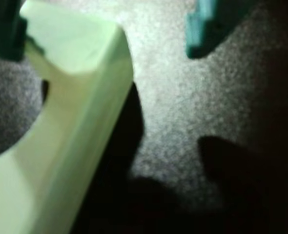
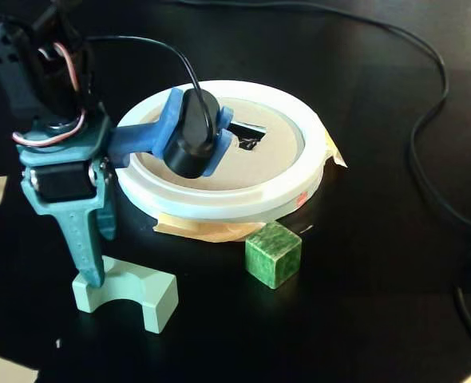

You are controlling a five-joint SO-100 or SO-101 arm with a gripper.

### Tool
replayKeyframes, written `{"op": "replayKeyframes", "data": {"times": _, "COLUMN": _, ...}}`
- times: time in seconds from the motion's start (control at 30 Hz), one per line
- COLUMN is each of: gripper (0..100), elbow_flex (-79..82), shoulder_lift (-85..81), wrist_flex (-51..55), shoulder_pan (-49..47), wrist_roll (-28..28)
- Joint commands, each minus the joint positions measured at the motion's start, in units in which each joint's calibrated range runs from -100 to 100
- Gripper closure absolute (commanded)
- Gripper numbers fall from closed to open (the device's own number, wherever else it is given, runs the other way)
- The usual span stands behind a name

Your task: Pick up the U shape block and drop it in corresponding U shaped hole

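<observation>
U-shaped block [image 2: 126, 294] on the black table [image 2: 363, 319], near left, lying flat.
Teal gripper [image 1: 110, 29] spread, one finger touching the block's left end; green cube [image 2: 273, 254] right, white round sorter lid [image 2: 219, 152] beyond.

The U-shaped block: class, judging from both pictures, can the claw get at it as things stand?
Probably yes. The claw is already down at one end of the pale green U-shaped block, its fingers apart, and the block's end lies between them. The green cube sits well aside.
</observation>
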State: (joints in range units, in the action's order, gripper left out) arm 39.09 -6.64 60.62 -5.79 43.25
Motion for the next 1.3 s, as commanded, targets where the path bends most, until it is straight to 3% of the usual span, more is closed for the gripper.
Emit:
{"op": "replayKeyframes", "data": {"times": 0.0, "gripper": 46, "elbow_flex": -1.4, "shoulder_lift": -0.3, "wrist_flex": -1.0, "shoulder_pan": -0.8, "wrist_roll": 0.4}}
{"op": "replayKeyframes", "data": {"times": 0.2, "gripper": 46, "elbow_flex": -0.5, "shoulder_lift": -0.1, "wrist_flex": -7.3, "shoulder_pan": -0.7, "wrist_roll": 0.3}}
{"op": "replayKeyframes", "data": {"times": 0.73, "gripper": 47, "elbow_flex": -2.1, "shoulder_lift": 5.4, "wrist_flex": -7.4, "shoulder_pan": -0.7, "wrist_roll": 0.3}}
{"op": "replayKeyframes", "data": {"times": 1.03, "gripper": 89, "elbow_flex": -2.2, "shoulder_lift": 4.8, "wrist_flex": -7.4, "shoulder_pan": -0.6, "wrist_roll": -0.1}}
{"op": "replayKeyframes", "data": {"times": 1.27, "gripper": 98, "elbow_flex": -2.2, "shoulder_lift": 4.6, "wrist_flex": -7.4, "shoulder_pan": -0.4, "wrist_roll": -0.1}}
